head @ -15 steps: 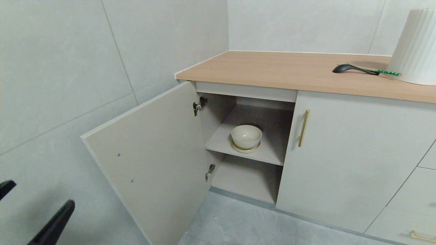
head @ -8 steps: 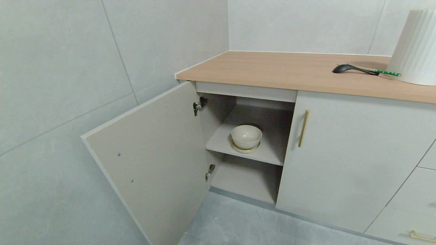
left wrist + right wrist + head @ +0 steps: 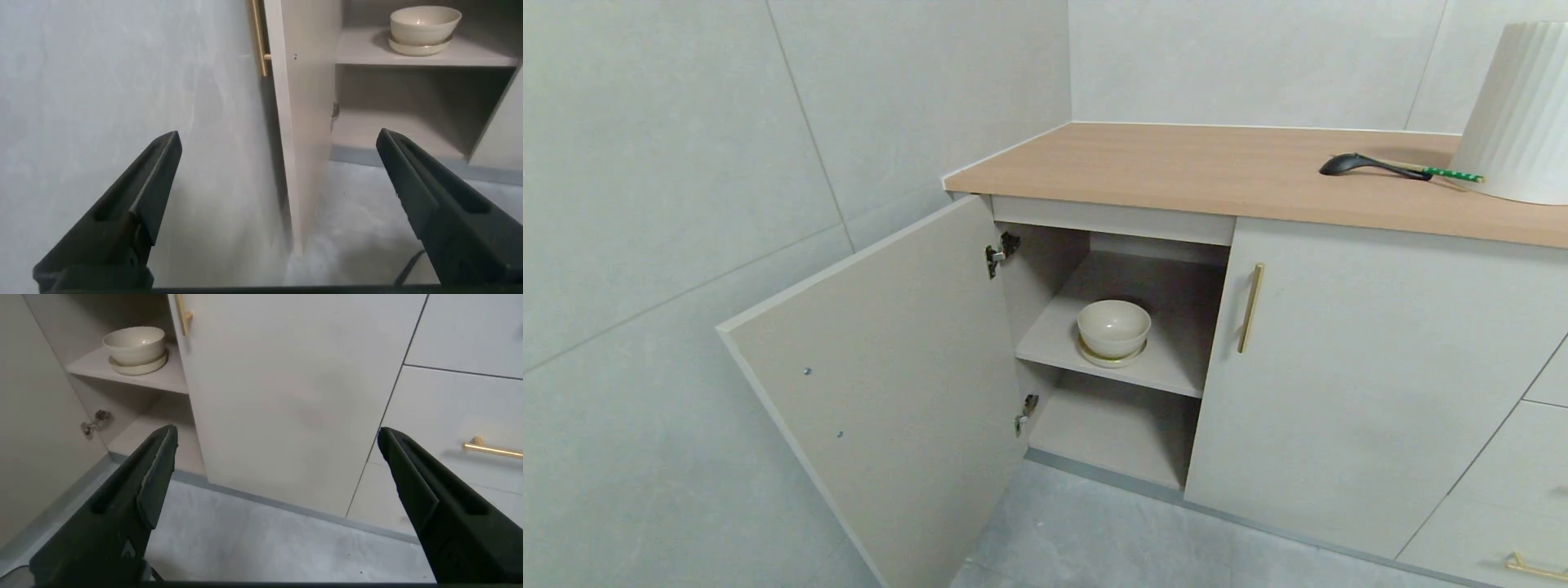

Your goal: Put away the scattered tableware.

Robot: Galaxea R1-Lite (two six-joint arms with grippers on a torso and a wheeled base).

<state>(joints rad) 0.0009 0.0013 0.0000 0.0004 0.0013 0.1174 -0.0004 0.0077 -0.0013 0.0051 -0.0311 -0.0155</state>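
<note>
Head view finds a cream ceramic bowl (image 3: pixel 1113 325) sitting on a matching round saucer (image 3: pixel 1111 358) on the upper shelf (image 3: pixel 1176 359) of the pale open cabinet (image 3: pixel 1123 219) — while a black long-handled spoon (image 3: pixel 1339 165) lies on the wooden bench (image 3: pixel 1160 167) above that cabinet, off toward its shut right-hand door (image 3: pixel 1364 376). Left gripper (image 3: pixel 278 143) and right gripper (image 3: pixel 278 439) hang low before the cabinet, fingers spread wide, holding nothing.

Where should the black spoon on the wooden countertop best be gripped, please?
Grip the black spoon by its slim handle just behind its bowl, from above, closing across it: it lies flat, and its far end nears the white ribbed container.
</note>
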